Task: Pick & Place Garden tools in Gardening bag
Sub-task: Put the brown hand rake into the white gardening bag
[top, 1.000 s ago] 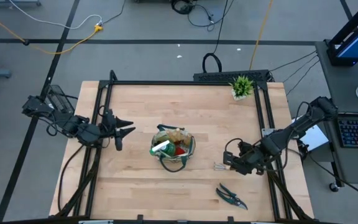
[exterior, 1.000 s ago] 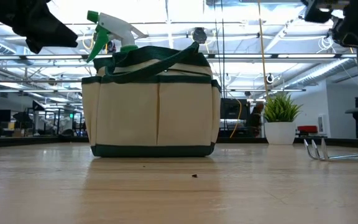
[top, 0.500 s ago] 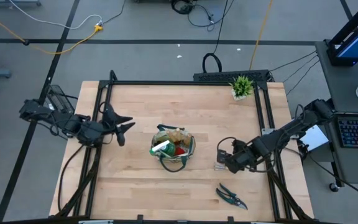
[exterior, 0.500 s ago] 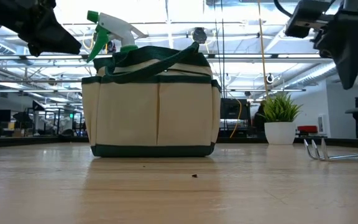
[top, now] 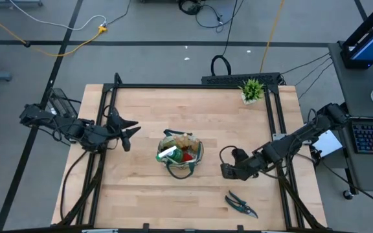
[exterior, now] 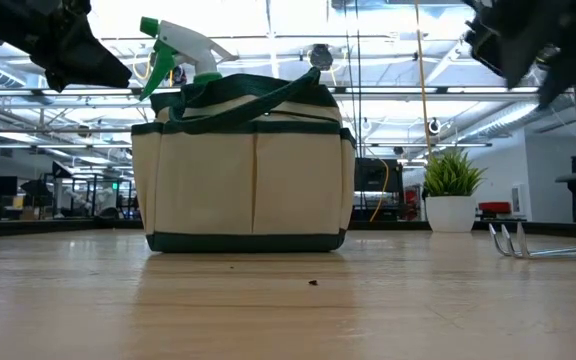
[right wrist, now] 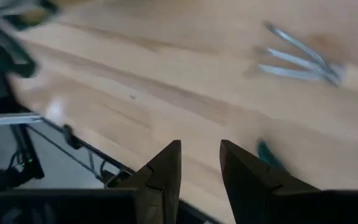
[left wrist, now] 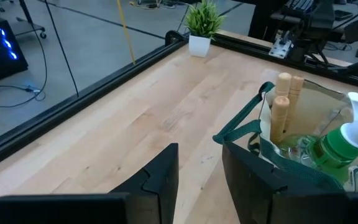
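The khaki gardening bag (top: 180,154) with green trim stands mid-table on its flat base (exterior: 248,241). In it are wooden tool handles (left wrist: 283,99), a red item and a green-and-white spray bottle (left wrist: 344,140). A small rake (exterior: 538,248) lies flat on the table, its tines (right wrist: 297,59) ahead of my right gripper (right wrist: 201,168), which hovers open above it (top: 227,171). Dark pruning shears (top: 241,204) lie near the front edge. My left gripper (top: 127,133) hangs open above the table left of the bag, its fingers (left wrist: 160,183) empty.
A small potted plant (top: 252,90) stands at the far right corner. A black frame (top: 193,85) runs along the table's far and side edges. Bare wood lies between the bag and my left gripper and in front of the bag.
My right gripper has moved toward the table's left, over the rake and nearer the bag, rolling its wrist as it went. My left gripper has swung a little toward the far edge. The bag and the tools have stayed put.
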`<state>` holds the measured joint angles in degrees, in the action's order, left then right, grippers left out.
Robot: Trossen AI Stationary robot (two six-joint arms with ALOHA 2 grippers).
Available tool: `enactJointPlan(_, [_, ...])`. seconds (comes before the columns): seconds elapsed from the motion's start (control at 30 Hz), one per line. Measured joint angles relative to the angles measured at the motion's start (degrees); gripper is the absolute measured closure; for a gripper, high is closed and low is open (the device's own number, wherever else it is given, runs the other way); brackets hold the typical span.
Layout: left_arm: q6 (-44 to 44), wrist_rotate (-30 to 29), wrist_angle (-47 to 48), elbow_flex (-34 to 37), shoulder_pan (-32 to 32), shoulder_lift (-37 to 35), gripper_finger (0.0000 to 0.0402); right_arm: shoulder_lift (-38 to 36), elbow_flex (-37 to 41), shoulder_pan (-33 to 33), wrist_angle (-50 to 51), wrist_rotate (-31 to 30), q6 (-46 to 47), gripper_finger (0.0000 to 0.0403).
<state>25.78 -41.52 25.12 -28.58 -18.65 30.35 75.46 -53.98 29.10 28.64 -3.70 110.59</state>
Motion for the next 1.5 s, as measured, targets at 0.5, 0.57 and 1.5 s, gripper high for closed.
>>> enactJointPlan(0.5, [-0.24, 0.02, 0.28, 0.00, 0.00, 0.02, 0.0272, 1.21, 0.00, 2.55, -1.86, -23.79, 28.07, 0.0301])
enactJointPlan(0.57, [-0.23, 0.02, 0.34, 0.00, 0.00, 0.02, 0.0272, 2.20, 0.00, 2.67, -2.19, -24.34, 29.74, 0.0300])
enactJointPlan(1.5, [-2.62, -0.08, 2.88, 0.00, 0.04, 0.00, 0.0272, 8.15, -16.35, 1.49, 28.27, -5.21, 32.38, 0.0300])
